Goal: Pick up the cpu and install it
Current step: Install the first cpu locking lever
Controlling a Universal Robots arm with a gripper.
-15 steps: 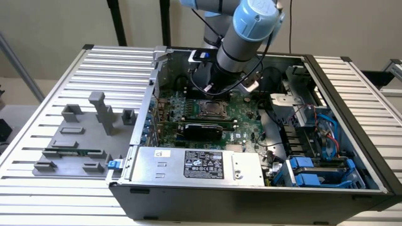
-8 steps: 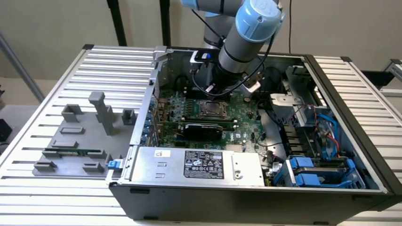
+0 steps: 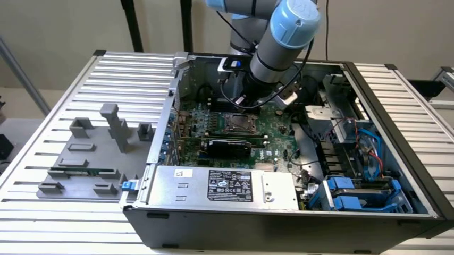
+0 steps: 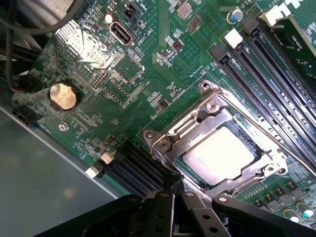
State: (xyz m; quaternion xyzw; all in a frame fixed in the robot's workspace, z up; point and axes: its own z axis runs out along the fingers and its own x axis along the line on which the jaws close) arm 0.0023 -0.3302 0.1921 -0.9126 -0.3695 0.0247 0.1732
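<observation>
Where the open computer case [image 3: 284, 212] lies on the slatted table [image 3: 64, 202], the green motherboard [image 4: 148, 74] faces up inside it. Item: cpu [image 4: 219, 153], silvery square, seated flat in the metal socket frame [image 4: 197, 116] near the middle of the motherboard. Item: end effector [image 4: 174, 190], black, fingers clenched together with nothing between them, tips just beside the socket frame's edge and next to the cpu; whether they touch the frame cannot be told. The arm [image 3: 280, 48], grey with blue caps, reaches down into the case from the table's far edge. Item: round coin battery [image 4: 63, 95] on the motherboard, well apart from the socket. Item: black memory slots [image 4: 261, 79] running alongside the socket. Item: power supply [image 3: 223, 186] with a black label, in the case's near side. Item: grey holder blocks [image 3: 92, 154] on the table toward the exterior view's left, beside the case, one carrying a thin green memory stick [image 3: 91, 171].
</observation>
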